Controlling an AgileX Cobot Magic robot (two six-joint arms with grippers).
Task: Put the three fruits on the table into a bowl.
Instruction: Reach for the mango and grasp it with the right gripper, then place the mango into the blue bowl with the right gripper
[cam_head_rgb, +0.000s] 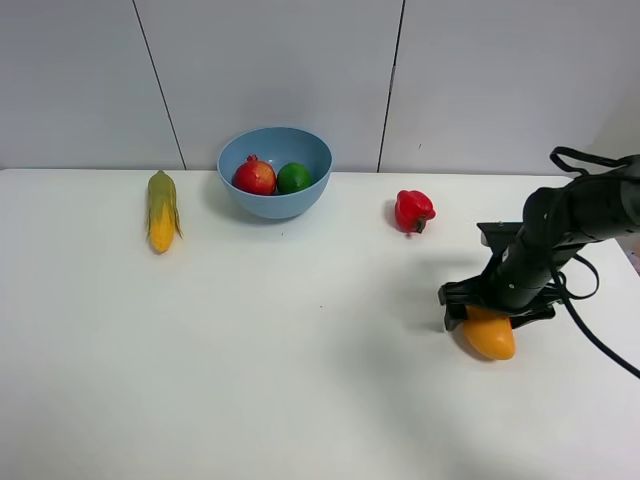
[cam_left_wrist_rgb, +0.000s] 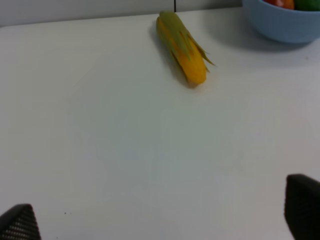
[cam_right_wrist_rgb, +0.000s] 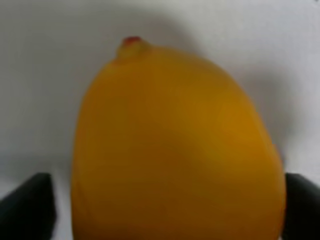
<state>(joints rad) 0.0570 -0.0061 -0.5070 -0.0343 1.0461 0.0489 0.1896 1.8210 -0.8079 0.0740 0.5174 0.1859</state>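
The orange-yellow mango (cam_head_rgb: 488, 335) lies on the white table (cam_head_rgb: 300, 350) at the right and fills the right wrist view (cam_right_wrist_rgb: 175, 150). My right gripper (cam_head_rgb: 497, 308) is down over it, with a finger on each side. One finger touches its side; a thin gap shows at the other finger (cam_right_wrist_rgb: 25, 207). The red pomegranate (cam_head_rgb: 255, 177) and the green lime (cam_head_rgb: 294, 178) lie in the light-blue bowl (cam_head_rgb: 275, 205) at the back. My left gripper (cam_left_wrist_rgb: 160, 220) is open and empty above bare table; it is out of the exterior view.
A corn cob with green husk (cam_head_rgb: 161, 210) lies left of the bowl and shows in the left wrist view (cam_left_wrist_rgb: 182, 47). A red bell pepper (cam_head_rgb: 413, 211) sits right of the bowl, between it and my right arm. The bowl's edge (cam_left_wrist_rgb: 282, 25) shows in the left wrist view.
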